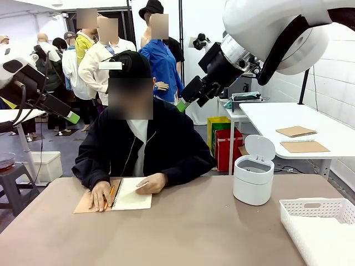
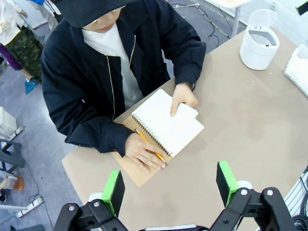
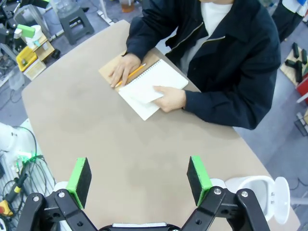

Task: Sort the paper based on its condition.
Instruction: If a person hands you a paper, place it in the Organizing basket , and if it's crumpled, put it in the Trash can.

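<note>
Currently, left gripper (image 2: 171,185) and right gripper (image 3: 139,178) gape wide, empty; open-lidded bin (image 1: 252,187) at 2 o'clock, basket (image 1: 310,204) at 4 o'clock, contents indiscernible.

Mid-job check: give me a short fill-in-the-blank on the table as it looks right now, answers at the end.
1. The person's hand beside the notebook holds a yellow ____.
2. The white bin has its lid standing ____.
3. In the front view, the white basket sits at the table's near ____ corner.
4. The left pincer and the right pincer, both open, grip ____.

Missing words: pencil; open; right; nothing.
</note>
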Robot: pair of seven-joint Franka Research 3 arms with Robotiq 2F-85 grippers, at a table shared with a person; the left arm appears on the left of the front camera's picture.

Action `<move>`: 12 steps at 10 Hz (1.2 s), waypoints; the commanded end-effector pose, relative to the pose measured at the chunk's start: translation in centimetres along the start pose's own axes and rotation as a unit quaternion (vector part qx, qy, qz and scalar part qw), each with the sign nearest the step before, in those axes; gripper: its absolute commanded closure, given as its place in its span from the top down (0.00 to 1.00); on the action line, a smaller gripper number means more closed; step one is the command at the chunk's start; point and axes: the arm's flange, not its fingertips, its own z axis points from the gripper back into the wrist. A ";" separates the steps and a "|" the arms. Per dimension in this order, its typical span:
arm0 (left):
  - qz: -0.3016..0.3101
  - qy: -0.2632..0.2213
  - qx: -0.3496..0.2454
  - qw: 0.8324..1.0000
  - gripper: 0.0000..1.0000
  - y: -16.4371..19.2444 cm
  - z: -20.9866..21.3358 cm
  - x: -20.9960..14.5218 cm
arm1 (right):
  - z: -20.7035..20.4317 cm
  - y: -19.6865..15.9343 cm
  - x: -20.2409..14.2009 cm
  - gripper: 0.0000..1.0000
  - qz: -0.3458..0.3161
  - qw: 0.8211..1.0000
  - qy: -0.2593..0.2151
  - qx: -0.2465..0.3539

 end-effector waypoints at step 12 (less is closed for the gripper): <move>0.001 -0.003 0.002 1.000 1.00 0.1 0.1 0.0 | 0.1 0.0 -0.1 1.00 -0.002 1.000 -0.001 0.006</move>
